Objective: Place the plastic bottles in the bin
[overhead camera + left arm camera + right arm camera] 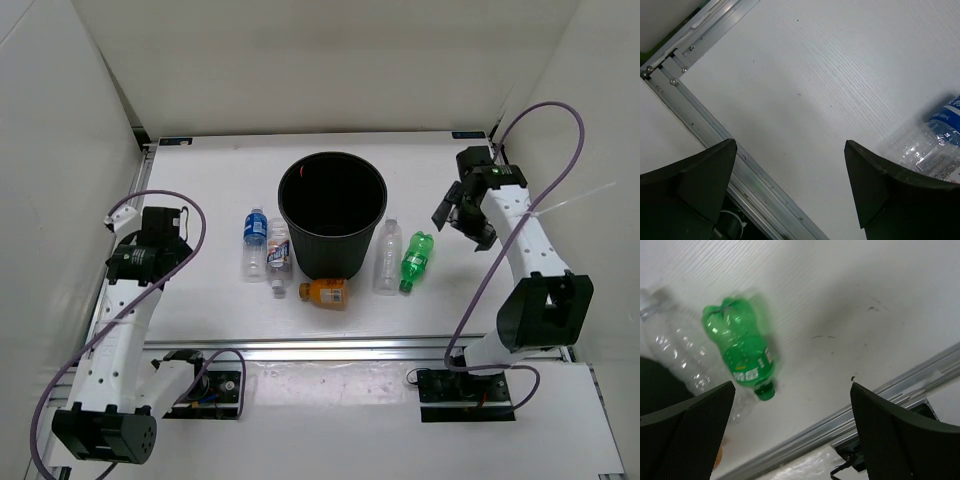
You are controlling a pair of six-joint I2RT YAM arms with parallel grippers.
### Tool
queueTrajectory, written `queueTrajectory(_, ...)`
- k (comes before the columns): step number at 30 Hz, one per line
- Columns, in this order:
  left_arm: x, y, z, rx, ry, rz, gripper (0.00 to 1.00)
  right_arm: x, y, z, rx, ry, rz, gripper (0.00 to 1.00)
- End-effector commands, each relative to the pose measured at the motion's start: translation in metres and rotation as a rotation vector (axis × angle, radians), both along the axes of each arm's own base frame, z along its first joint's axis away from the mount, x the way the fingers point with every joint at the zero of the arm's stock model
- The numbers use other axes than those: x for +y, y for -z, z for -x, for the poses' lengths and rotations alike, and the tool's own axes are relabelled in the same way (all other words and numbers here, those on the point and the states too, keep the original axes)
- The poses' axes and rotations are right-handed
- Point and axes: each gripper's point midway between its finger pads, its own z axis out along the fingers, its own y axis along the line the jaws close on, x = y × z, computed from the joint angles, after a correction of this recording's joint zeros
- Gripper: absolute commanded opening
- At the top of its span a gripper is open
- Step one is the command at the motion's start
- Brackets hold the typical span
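The black bin (300, 238) stands upright at mid-table. Left of it lie a clear bottle with a blue cap and label (254, 240) and a clear one with a white label (279, 255). A short orange bottle (325, 292) lies in front of the bin. To the right lie a plain clear bottle (387, 257) and a green bottle (416, 258). My left gripper (168, 230) hangs open left of the blue-label bottle (940, 145), holding nothing (790, 145). My right gripper (465, 215) is open and empty (792, 386), above and right of the green bottle (740, 352) and the clear bottle (675, 350).
An aluminium rail (350, 350) runs along the table's front edge and another (705, 125) down its left side. White walls close in the back and both sides. Purple cables (540, 110) loop off each arm.
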Motion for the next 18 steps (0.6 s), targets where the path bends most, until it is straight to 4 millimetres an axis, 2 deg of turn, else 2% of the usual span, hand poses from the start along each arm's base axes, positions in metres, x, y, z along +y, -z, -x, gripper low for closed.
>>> queueTrajectory(1, 0.0, 0.003, -0.015, -0.071, -0.036, 0.011, 1.0, 0.017, -0.007, -0.007, -0.06, -0.17, -0.105, 1.0)
queueTrajectory(2, -0.002, 0.004, -0.016, -0.081, -0.045, 0.028, 1.0, 0.02, 0.003, -0.006, -0.016, -0.184, -0.118, 1.0)
queueTrajectory(4, 0.0, 0.012, -0.016, -0.074, -0.071, 0.028, 1.0, 0.021, 0.011, -0.005, 0.025, -0.195, -0.14, 1.0)
queueTrajectory(8, -0.007, 0.026, -0.015, -0.046, -0.048, 0.061, 1.0, 0.039, 0.018, -0.02, -0.008, -0.227, -0.23, 1.0)
queueTrajectory(10, -0.009, 0.028, -0.015, -0.051, -0.043, 0.07, 1.0, 0.046, 0.031, -0.025, 0.008, -0.245, -0.263, 1.0)
queueTrajectory(11, -0.013, 0.029, -0.015, -0.044, -0.024, 0.086, 1.0, 0.05, 0.043, -0.025, 0.04, -0.248, -0.287, 1.0)
queueTrajectory(15, -0.023, 0.042, -0.012, -0.01, 0.007, 0.137, 1.0, 0.052, 0.072, -0.034, 0.091, -0.276, -0.28, 1.0)
queueTrajectory(18, -0.029, 0.047, -0.011, 0.002, 0.024, 0.165, 1.0, 0.054, 0.096, -0.033, 0.162, -0.264, -0.276, 0.95)
